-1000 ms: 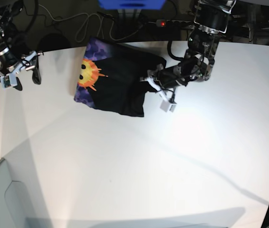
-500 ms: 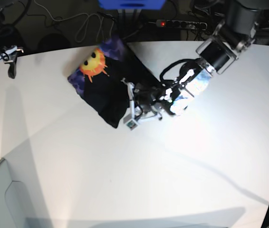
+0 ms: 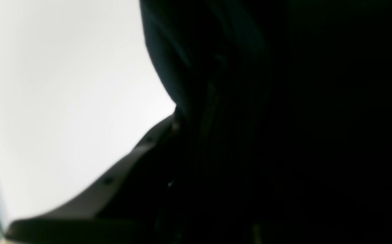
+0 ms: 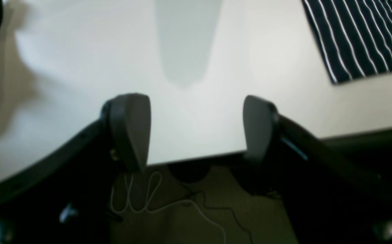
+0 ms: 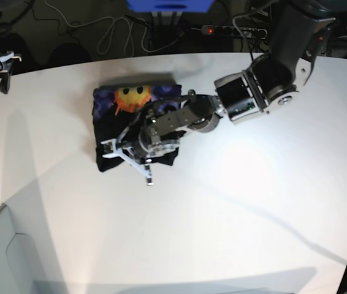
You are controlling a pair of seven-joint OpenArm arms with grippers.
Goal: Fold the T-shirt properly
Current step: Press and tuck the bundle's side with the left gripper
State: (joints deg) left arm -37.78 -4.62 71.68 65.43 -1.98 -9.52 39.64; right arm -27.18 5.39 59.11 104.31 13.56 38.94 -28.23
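The white tabletop (image 5: 235, 202) holds the T-shirt (image 5: 130, 119), a folded black bundle. Its sun face print (image 5: 132, 96) shows at the far end, and its long side runs from that far end toward the near edge. The left arm (image 5: 241, 98) reaches across the tabletop and its left hand (image 5: 130, 158) sits on the near end of the T-shirt, covering part of it. Its fingers are nearly together, with black cloth bunched at them, so it looks clamped on the T-shirt. The left wrist view shows only dark cloth pressed close, beside bright tabletop.

The right hand (image 4: 196, 128) is well apart from the T-shirt, at the tabletop's far corner. Its fingers (image 4: 130, 130) stand wide with nothing between them. Under it, cables (image 4: 169, 203) lie on the floor. The right wrist view shows a striped cloth (image 4: 365, 37) lying on the tabletop beyond the right hand.
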